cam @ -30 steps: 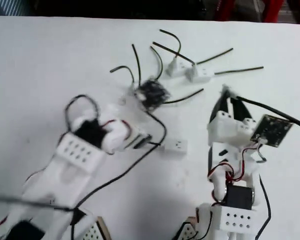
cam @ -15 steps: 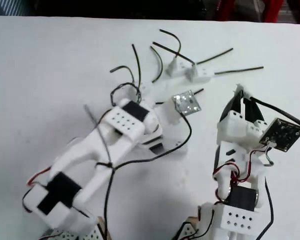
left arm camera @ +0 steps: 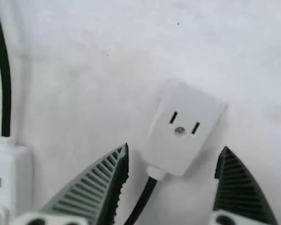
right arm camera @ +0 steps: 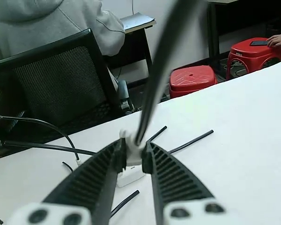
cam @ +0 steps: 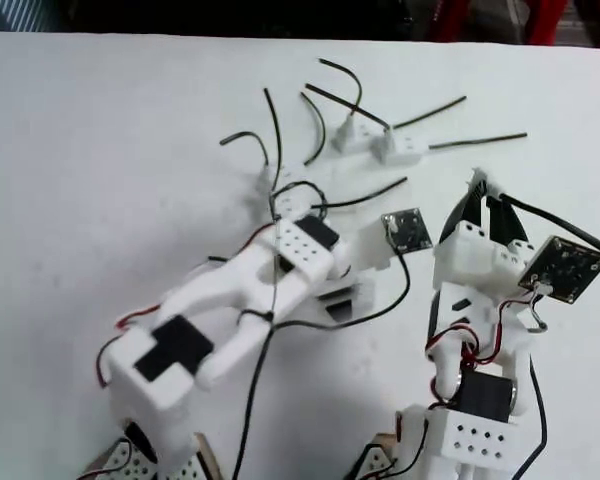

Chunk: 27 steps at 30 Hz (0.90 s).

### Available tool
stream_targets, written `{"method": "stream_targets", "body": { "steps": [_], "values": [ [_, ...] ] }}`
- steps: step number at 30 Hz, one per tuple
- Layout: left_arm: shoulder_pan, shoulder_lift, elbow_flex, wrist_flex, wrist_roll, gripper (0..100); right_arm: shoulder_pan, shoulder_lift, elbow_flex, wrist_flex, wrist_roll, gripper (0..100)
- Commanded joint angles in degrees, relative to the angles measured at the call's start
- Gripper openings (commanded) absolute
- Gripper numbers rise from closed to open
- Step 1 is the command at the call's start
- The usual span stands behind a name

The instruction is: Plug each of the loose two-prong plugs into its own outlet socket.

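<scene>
**Left hand open over a socket, right hand holding a plug**

On the white surface [cam: 100, 150], your left arm [cam: 230, 300] has shifted a little to the right within the last second. The left hand [left arm camera: 174, 154] is spread wide and holds nothing. It has one finger on each side of a white socket [left arm camera: 185, 131], which lies face up with its black cord running back between the fingers. This probably means the socket is about to be gripped and steadied.

Your right arm [cam: 480, 330] has barely moved. The right hand [right arm camera: 134, 144] is closed tight on a white plug [right arm camera: 131, 158], raised off the surface and well apart from the socket.

Farther off lie two white pieces [cam: 398, 150] with black cords. Loose cords [cam: 270, 150] near the left wrist could snag. Another white piece [left arm camera: 4, 173] sits just beside the left hand.
</scene>
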<state>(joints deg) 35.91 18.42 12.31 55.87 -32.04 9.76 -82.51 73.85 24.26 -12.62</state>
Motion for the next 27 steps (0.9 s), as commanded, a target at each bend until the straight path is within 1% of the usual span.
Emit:
{"method": "stream_targets", "body": {
  "steps": [1,4,9,15,18,20,21,25,27],
  "values": [
    [0.8,2.2,-7.6,2.5,0.4,29,0.3,-0.2,-0.7,-0.7,0.8,1.7],
    [0.9,4.3,-9.8,2.5,2.5,22,0.3,-0.2,-0.7,-0.7,0.8,1.7],
    [0.7,5.2,-9.4,3.6,2.8,11,0.3,-0.2,-0.7,-0.7,0.8,1.7],
    [-2.2,2.6,-9.4,11.2,3.5,2,0.2,-0.2,-0.7,-0.7,0.8,1.7],
    [-4.4,-0.3,-9.3,16.1,7.3,2,0.2,-0.2,-0.5,-0.7,0.8,1.7],
    [-6.0,-2.5,-9.1,18.8,8.4,2,-0.4,-0.2,0.1,-0.9,0.9,1.7],
    [-6.7,-3.7,-8.3,19.6,8.3,2,-1.6,-0.2,0.3,-0.8,1.1,1.7],
    [-8.7,-10.5,-3.1,20.0,7.2,2,-8.3,-0.2,2.5,-0.7,6.0,1.7],
    [-9.2,-14.5,-0.4,19.2,7.0,3,-10.9,-0.2,3.3,-0.7,6.4,1.7]
  ]
}}
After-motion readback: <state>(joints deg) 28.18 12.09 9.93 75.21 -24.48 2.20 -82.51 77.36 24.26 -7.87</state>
